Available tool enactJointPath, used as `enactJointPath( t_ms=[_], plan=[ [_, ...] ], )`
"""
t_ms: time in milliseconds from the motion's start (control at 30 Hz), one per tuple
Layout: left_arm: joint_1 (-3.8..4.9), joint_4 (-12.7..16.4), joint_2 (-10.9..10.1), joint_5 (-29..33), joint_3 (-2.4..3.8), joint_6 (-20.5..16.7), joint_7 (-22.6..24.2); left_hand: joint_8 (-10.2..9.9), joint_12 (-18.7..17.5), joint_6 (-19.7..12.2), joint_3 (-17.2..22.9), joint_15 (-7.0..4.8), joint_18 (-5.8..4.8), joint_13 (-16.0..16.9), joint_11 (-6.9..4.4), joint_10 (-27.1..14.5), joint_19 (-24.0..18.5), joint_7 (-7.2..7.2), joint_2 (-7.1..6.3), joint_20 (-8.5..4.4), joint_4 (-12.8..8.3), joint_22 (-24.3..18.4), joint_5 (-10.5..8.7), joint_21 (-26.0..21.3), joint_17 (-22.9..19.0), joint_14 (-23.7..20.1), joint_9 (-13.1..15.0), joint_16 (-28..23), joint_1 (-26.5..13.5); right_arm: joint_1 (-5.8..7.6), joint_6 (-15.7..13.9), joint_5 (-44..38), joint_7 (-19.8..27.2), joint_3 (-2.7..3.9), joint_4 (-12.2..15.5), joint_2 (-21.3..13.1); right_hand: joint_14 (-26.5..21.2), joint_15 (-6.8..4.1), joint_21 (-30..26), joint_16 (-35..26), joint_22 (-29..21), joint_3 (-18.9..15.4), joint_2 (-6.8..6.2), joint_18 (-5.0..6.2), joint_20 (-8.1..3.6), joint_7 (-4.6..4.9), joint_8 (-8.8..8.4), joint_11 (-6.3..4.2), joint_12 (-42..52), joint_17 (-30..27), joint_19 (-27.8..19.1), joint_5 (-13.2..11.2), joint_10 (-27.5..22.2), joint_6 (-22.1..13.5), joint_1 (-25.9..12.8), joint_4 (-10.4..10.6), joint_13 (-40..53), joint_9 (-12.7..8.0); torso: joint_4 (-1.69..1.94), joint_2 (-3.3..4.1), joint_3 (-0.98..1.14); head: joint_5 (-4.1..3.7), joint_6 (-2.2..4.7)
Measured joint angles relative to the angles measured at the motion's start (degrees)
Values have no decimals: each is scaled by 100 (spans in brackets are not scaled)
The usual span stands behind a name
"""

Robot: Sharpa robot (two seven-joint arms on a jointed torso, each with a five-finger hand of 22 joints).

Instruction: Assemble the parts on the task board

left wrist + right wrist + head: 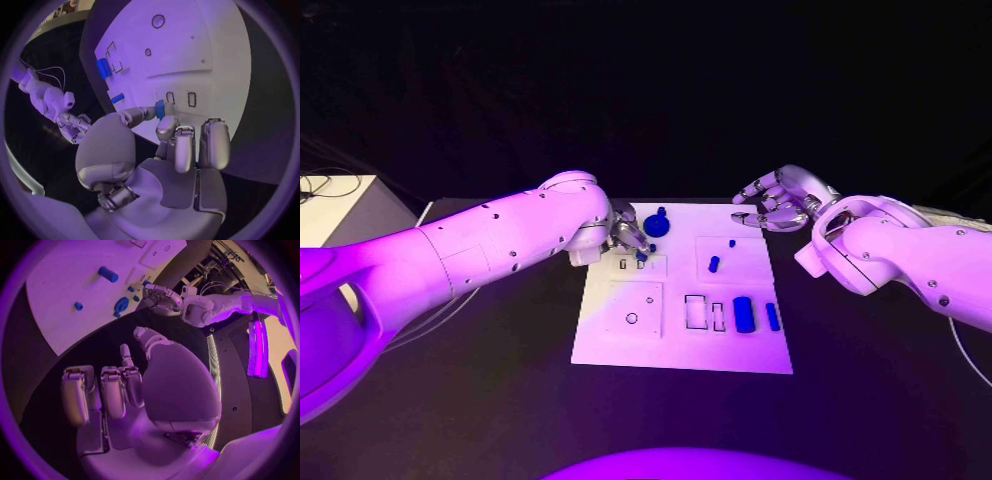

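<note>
Left hand [620,238] sits over the far left part of the task board [682,345], fingers down among the small parts there. Left wrist view resolves what the head view hides: thumb and a fingertip [165,127] pinch a small blue part [160,108], held just above the board beside two small rectangular slots [181,98]; the other fingers are curled alongside, holding nothing.

Right hand [783,200] hovers off the board's far right corner, over the black table [877,380], well apart from any part. Right wrist view shows its fingers [112,390] loosely bent and spread with nothing between them; the same view shows the left hand [164,296] working at the board edge next to a round, hooked blue part [120,305].

Count of blue parts in head view: six apart from the pinched one.
- one large round part [656,224], just beside the left hand;
- one small piece [642,257], just under that hand's fingertips;
- one tiny peg [731,243] and one short peg [714,264], between the two hands, mid-board;
- one stout cylinder [744,314] and one thin bar [773,317], well nearer the robot than either hand, side by side.

Outlined recesses near the cylinder: two rectangular ones [695,312]. One raised square plate with a round hole [633,318] lies nearer the robot than the left hand.
</note>
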Motion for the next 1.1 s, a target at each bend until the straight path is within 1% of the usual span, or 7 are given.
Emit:
enactJointPath(
  t_ms=[33, 133, 400, 467, 600, 733, 1100],
  plan=[
    [-4, 3, 0, -18, -11, -1, 0, 1, 0, 0, 0, 0, 0, 8, -18, 18, 0, 0, 0, 0, 0, 0, 23, 0, 0, 0, 0, 0, 0, -1, 0, 0, 0, 0, 0, 0, 0, 0, 0, 0, 0, 0, 0, 0, 0, 0, 0, 0, 0, 0, 0, 0, 0, 0, 0, 0, 0, 0, 0, 0, -2, 2, -3],
    [-6, 15, -3, -73, -44, -5, -2, 2, 0, 8, 0, 0, 0, 9, -18, 18, 0, -8, -7, 0, 0, 0, 30, 0, 0, 0, 0, 0, -8, -2, 0, 0, 0, 1, -1, 0, 0, 0, 0, 0, 0, 0, 0, 0, 0, 0, 0, 0, 0, 0, 0, 0, 0, 0, 0, 0, 0, 0, 1, 0, -2, 6, -7],
    [-33, 13, 0, -159, -85, -20, -3, 2, 0, 8, 1, 0, 0, 18, -19, 19, 20, -8, -10, -21, -1, -1, 78, 0, 0, 0, 0, 0, -10, -6, 0, 0, 3, 1, -1, 0, 0, 0, 0, 0, -1, 0, 0, 0, 0, 0, 0, 0, 0, 0, 0, 0, 0, 0, 0, 0, -1, 0, 1, 4, -4, 10, -9],
    [-41, 12, 4, -174, -90, -22, -3, 2, 0, 9, 6, 0, 0, 17, -37, 39, 20, -8, -10, -21, -6, -1, 78, 0, 0, 0, 0, 0, -10, -7, 0, 0, 3, 1, -1, 0, 0, 0, 0, 0, -1, 0, 0, 0, 0, 0, 0, 0, 0, 0, 0, 0, 0, 0, 0, 0, -1, 0, 0, 7, -5, 12, -12],
    [-52, 12, 10, -202, -96, -28, -3, 2, 0, 9, 6, 0, 1, 17, -37, 39, 20, -9, -10, -21, -6, -1, 78, 0, 0, 0, 1, 0, -9, -8, 0, 0, 4, 1, -1, 0, 0, 0, 0, 0, -1, 0, 0, 0, 0, 15, 0, 0, 0, 0, 0, 0, 0, -15, 0, 0, -1, 0, -3, 9, -6, 14, -17],
    [-54, 12, 8, -228, -98, -34, -4, 1, 0, 9, 6, 0, 0, 17, -37, 39, 20, -9, -7, -21, -6, -1, 109, 0, 0, 0, 3, 0, -7, -9, 0, 0, 4, 1, -1, -3, 0, 0, 0, 0, -1, 0, 0, 0, 0, 15, 0, 0, 0, 0, 0, 6, 0, -15, 0, 0, -1, 0, -3, 10, -4, 14, -18],
    [-59, 26, -14, -278, -103, -29, -6, -15, 0, 9, 6, 0, 1, 16, -36, 40, 20, -9, -4, -21, -6, -2, 109, 0, 0, 0, 3, 0, -3, -9, 0, 0, 4, 0, 2, -10, 0, 0, 0, 0, -2, 0, 0, 0, 0, 15, 0, 0, 0, 0, 0, 34, 0, -15, 0, 0, -1, 0, 1, 10, -3, 8, -43]
  ],
)
